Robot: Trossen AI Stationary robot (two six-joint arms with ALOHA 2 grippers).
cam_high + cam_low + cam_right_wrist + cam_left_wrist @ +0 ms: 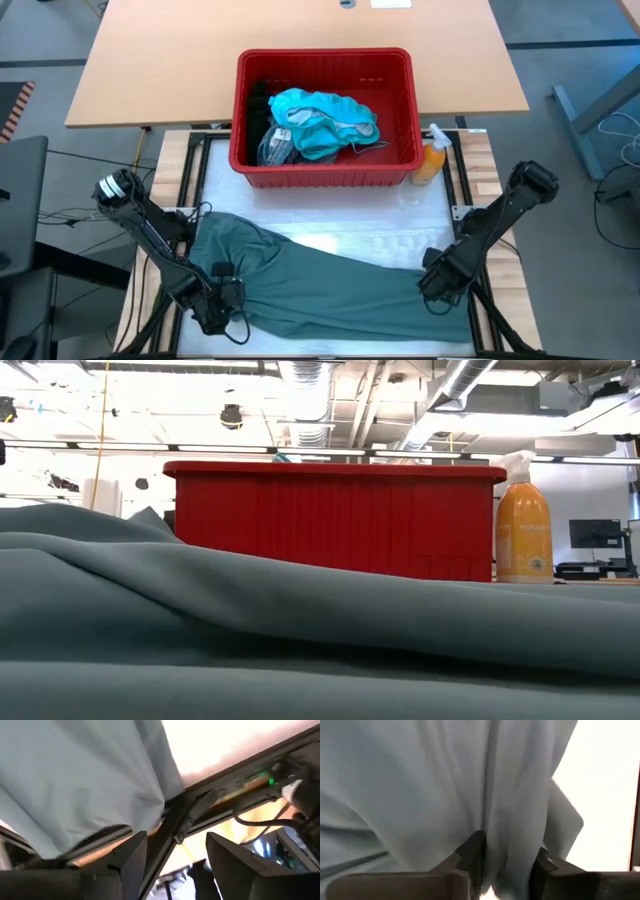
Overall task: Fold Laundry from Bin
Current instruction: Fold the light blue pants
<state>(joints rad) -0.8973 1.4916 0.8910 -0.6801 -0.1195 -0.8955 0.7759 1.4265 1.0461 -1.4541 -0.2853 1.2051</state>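
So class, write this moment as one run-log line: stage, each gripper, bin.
stage: grey-green garment spread on table | left gripper: cloth between fingers | right gripper: open, empty, at garment's edge | red bin: teal clothes inside

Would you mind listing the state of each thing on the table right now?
Grey-green garment: spread rumpled across the table front.
Red bin: upright, still holding teal laundry.
Spray bottle: upright beside the bin.
Left gripper: cloth between its fingers.
Right gripper: open, empty.
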